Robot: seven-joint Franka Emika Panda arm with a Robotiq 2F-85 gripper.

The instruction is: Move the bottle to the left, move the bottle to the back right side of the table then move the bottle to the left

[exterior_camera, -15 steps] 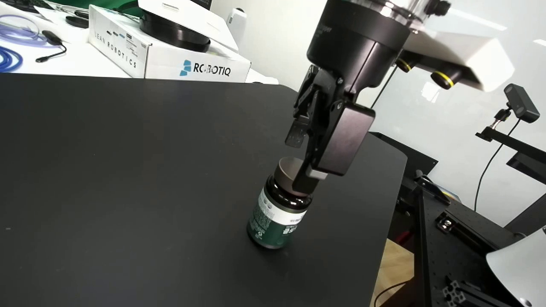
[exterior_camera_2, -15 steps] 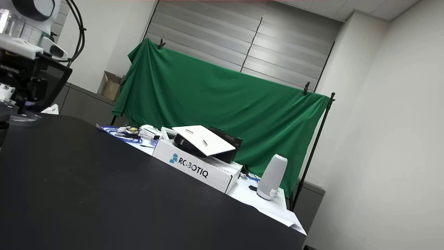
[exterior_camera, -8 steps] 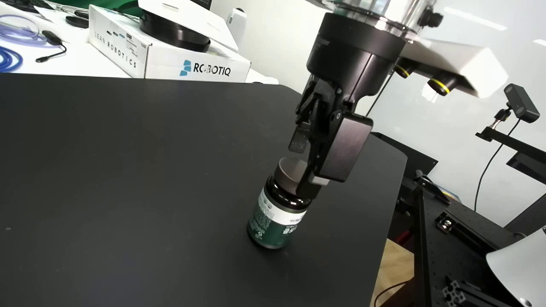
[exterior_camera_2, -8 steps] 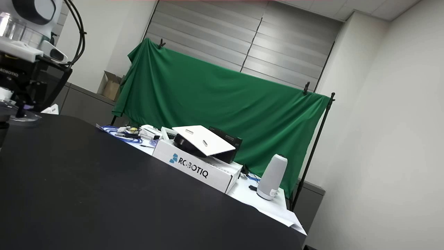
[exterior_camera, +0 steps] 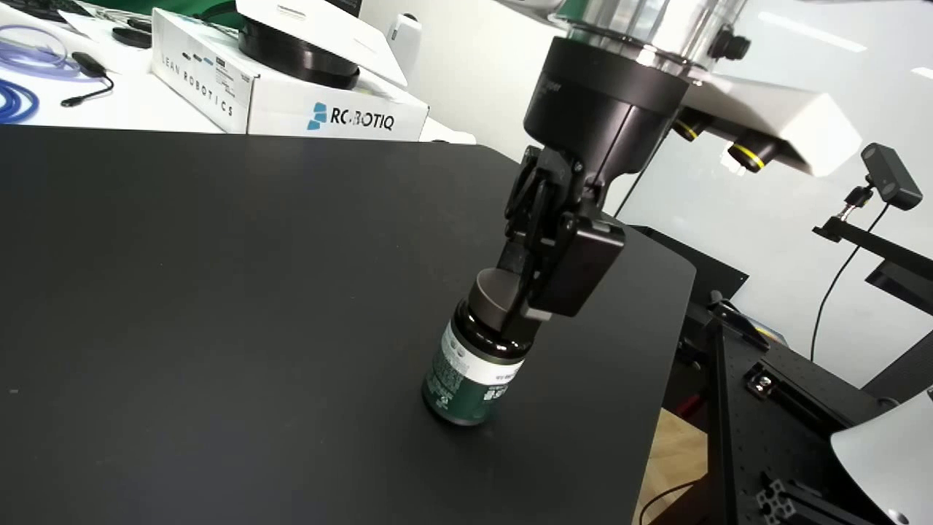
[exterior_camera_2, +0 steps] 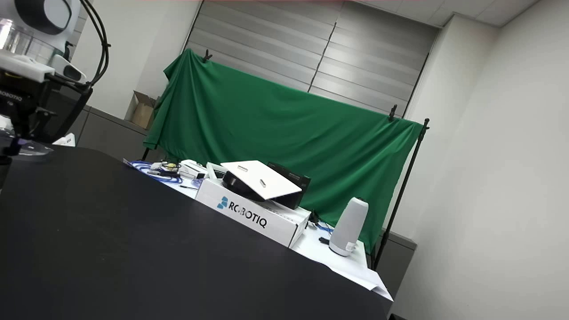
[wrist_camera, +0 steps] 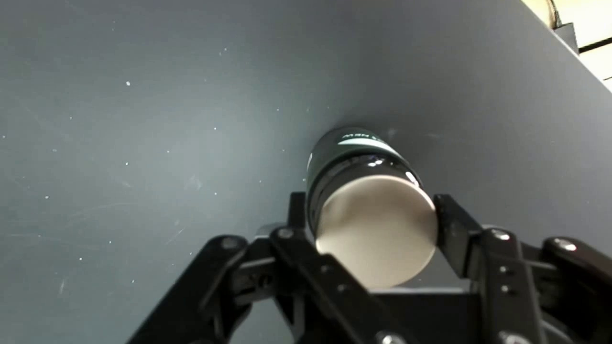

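Now at the grasp stage, I judge. Bottle stands on its base on the black table; in an exterior view it sits nearer the right edge than the far edge, beyond which lies the white Robotiq box. Its lean there looks like camera roll; I take it as upright. In the wrist view a table edge cuts across the upper right, bottle well apart from it.

Tool is down around the cap, jaws parted only a little wider than it. On the wrist view's right, jaw and cap rim meet or nearly so; on the left a thin dark gap shows. No firm hold visible.

To do it well: ease the tool toward that right-hand jaw until the cap is centred, so neither side pushes first and tips the bottle. Then squeeze slowly. Cap looks smooth, so a square bite matters. Afterwards lift just clear, carry level, mind the right edge, lower until the base sits flat. Which way the sentence's "left" runs, and which of its three moves this grasp serves, I cannot tell.
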